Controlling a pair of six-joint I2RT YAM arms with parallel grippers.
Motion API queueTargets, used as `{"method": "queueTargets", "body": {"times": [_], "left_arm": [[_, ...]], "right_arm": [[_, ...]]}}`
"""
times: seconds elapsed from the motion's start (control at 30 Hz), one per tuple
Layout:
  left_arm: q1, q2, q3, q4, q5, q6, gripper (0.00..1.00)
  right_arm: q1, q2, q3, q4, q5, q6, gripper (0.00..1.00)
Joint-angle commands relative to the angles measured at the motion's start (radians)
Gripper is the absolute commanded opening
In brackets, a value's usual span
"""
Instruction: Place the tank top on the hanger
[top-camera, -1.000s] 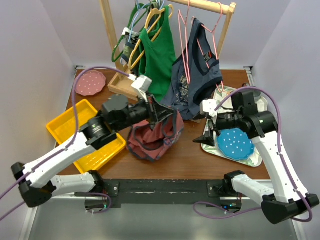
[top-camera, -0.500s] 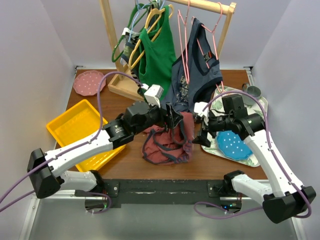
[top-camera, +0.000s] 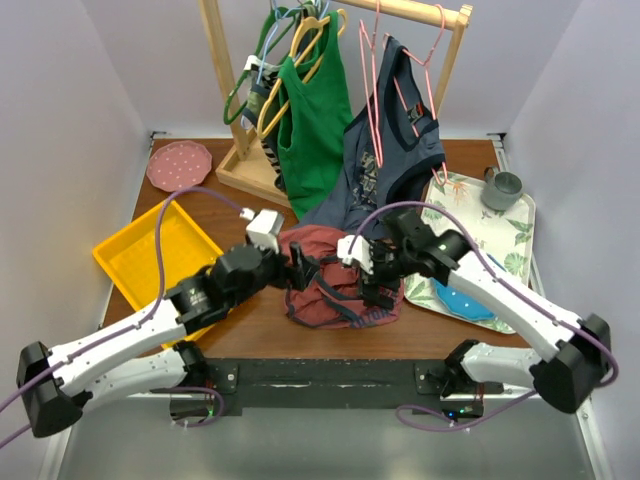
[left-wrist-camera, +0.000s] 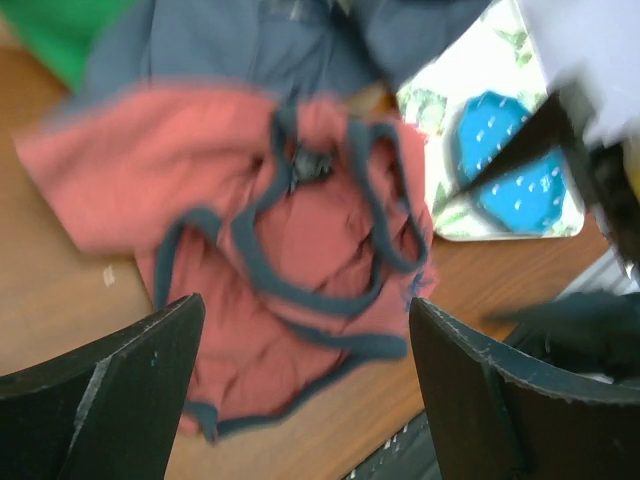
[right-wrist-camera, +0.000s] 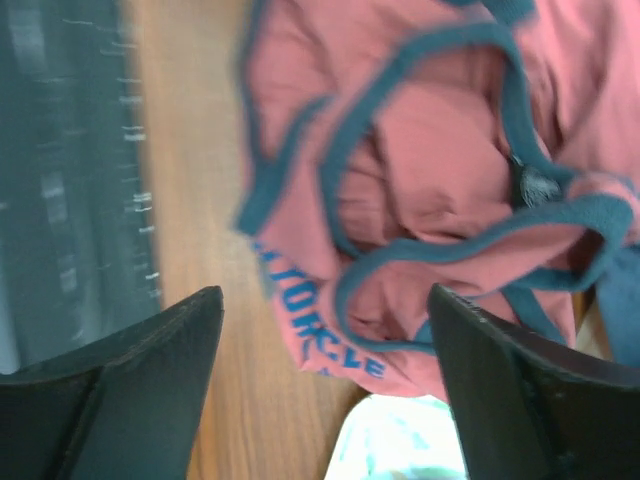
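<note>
The faded red tank top (top-camera: 335, 285) lies crumpled on the wooden table, navy trim looping across it (left-wrist-camera: 300, 240) and blue lettering near one edge (right-wrist-camera: 320, 345). My left gripper (top-camera: 300, 272) hovers at its left side, open, with the cloth showing beyond its spread fingers (left-wrist-camera: 305, 305) and nothing held. My right gripper (top-camera: 372, 285) is over the shirt's right side, also open (right-wrist-camera: 325, 295) and holding nothing. The pink wire hanger (top-camera: 373, 90) hangs on the rack at the back, next to the navy top.
A wooden rack (top-camera: 225, 80) at the back holds a green tank top (top-camera: 315, 110) and a navy tank top (top-camera: 390, 160). A yellow tray (top-camera: 130, 260) sits left. A floral tray (top-camera: 505, 235) with a blue plate (top-camera: 470, 300) and a grey cup (top-camera: 503, 188) sits right. A pink plate (top-camera: 178, 165) is back left.
My left gripper let go of the tank top, which dropped in a heap on the table, and moved down and left. My right arm swung left over the shirt.
</note>
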Motion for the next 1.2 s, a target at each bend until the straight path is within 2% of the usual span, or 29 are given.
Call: {"method": "queueTargets", "body": {"times": [0.0,0.07,0.2,0.37,0.43,0.47,0.5,0.57,0.6,0.67,0.7,0.73,0.77,0.8,0.83,0.87,0.93,1.07,1.17], "left_arm": [[0.004,-0.078,-0.244,0.157,0.049,-0.218,0.87],[0.004,-0.076,-0.315,0.277,0.056,-0.281,0.86],[0.004,-0.003,-0.329,0.400,0.037,-0.303,0.86],[0.004,0.135,-0.264,0.412,-0.036,-0.324,0.84],[0.004,0.170,-0.248,0.394,-0.068,-0.338,0.81],[0.004,0.206,-0.231,0.388,-0.075,-0.341,0.75],[0.004,0.223,-0.223,0.378,-0.085,-0.347,0.73],[0.005,0.267,-0.200,0.352,-0.110,-0.358,0.70],[0.005,0.279,-0.194,0.348,-0.116,-0.358,0.67],[0.005,0.313,-0.182,0.346,-0.130,-0.355,0.61],[0.005,0.322,-0.177,0.351,-0.130,-0.350,0.59],[0.005,0.339,-0.175,0.364,-0.124,-0.335,0.53],[0.005,0.344,-0.171,0.369,-0.118,-0.327,0.39],[0.007,0.347,-0.168,0.372,-0.112,-0.319,0.34],[0.007,0.349,-0.166,0.380,-0.101,-0.300,0.28],[0.008,0.346,-0.166,0.381,-0.093,-0.289,0.13],[0.013,0.318,-0.169,0.372,-0.082,-0.260,0.00],[0.024,0.197,-0.195,0.332,-0.070,-0.206,0.00],[0.025,0.059,-0.180,0.236,-0.073,-0.158,0.00]], "right_arm": [[0.018,0.096,0.001,0.198,0.254,0.167,0.81],[0.028,0.118,-0.015,0.234,0.274,0.218,0.77],[0.030,0.168,-0.026,0.306,0.320,0.290,0.74],[0.031,0.227,-0.030,0.341,0.335,0.345,0.69],[0.031,0.247,-0.029,0.349,0.352,0.354,0.61],[0.031,0.250,-0.024,0.349,0.355,0.356,0.57],[0.030,0.254,-0.022,0.344,0.357,0.356,0.48],[0.031,0.247,-0.021,0.338,0.363,0.354,0.38],[0.031,0.239,-0.021,0.331,0.365,0.353,0.30],[0.031,0.216,-0.022,0.321,0.359,0.344,0.21],[0.031,0.207,-0.022,0.305,0.352,0.338,0.12],[0.031,0.196,-0.022,0.294,0.349,0.327,0.09],[0.031,0.184,-0.018,0.282,0.345,0.318,0.06],[0.030,0.160,-0.013,0.247,0.328,0.308,0.01],[0.031,0.146,-0.007,0.219,0.311,0.275,0.00],[0.030,0.132,0.010,0.193,0.288,0.258,0.00],[0.030,0.083,0.031,0.096,0.241,0.179,0.00],[0.031,-0.028,0.080,-0.040,0.224,0.086,0.00],[0.024,-0.100,0.123,-0.133,0.219,0.040,0.00]]}}
